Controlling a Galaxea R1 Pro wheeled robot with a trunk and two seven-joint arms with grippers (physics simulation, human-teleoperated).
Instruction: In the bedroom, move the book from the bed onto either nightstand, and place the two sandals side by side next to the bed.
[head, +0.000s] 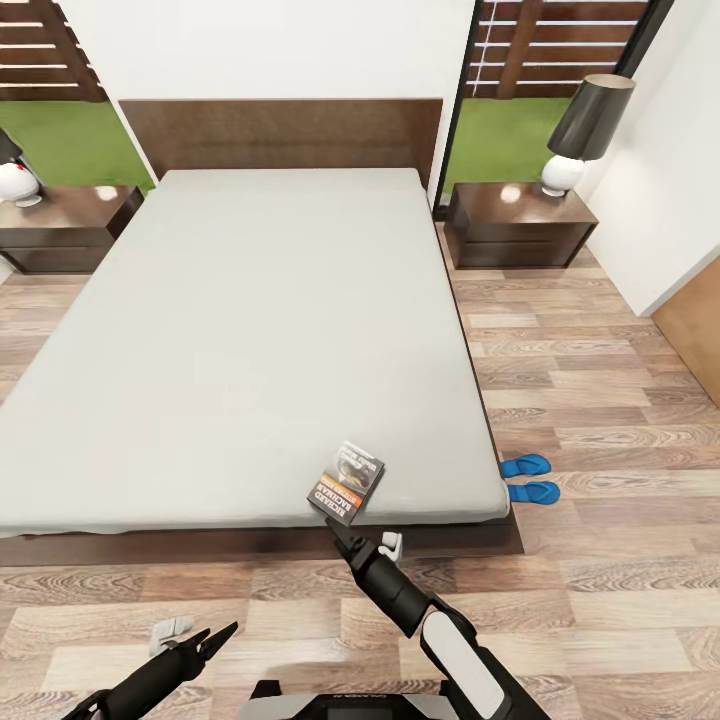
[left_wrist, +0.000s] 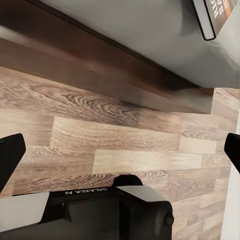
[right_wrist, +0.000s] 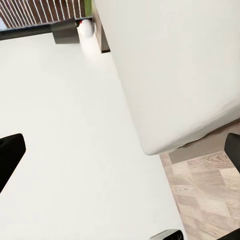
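Note:
The book (head: 346, 483), dark with an orange band, lies on the bed (head: 250, 320) at the foot edge of the pale mattress, its near corner over the edge. My right gripper (head: 365, 538) is open just below that corner, one dark fingertip (head: 338, 526) reaching up to it. In the right wrist view the fingers (right_wrist: 11, 156) stand wide apart before a pale surface. My left gripper (head: 198, 632) hangs open over the floor, and its view catches the book's corner (left_wrist: 217, 15). Two blue sandals (head: 528, 478) lie side by side on the floor by the bed's right side.
A nightstand (head: 520, 228) with a dark-shaded lamp (head: 585, 125) stands right of the headboard, and another nightstand (head: 60, 228) stands to its left. A white wall (head: 665, 200) closes the right side. Wood floor (head: 600, 380) runs between bed and wall. The bed's dark frame (left_wrist: 125, 67) lies ahead of my base.

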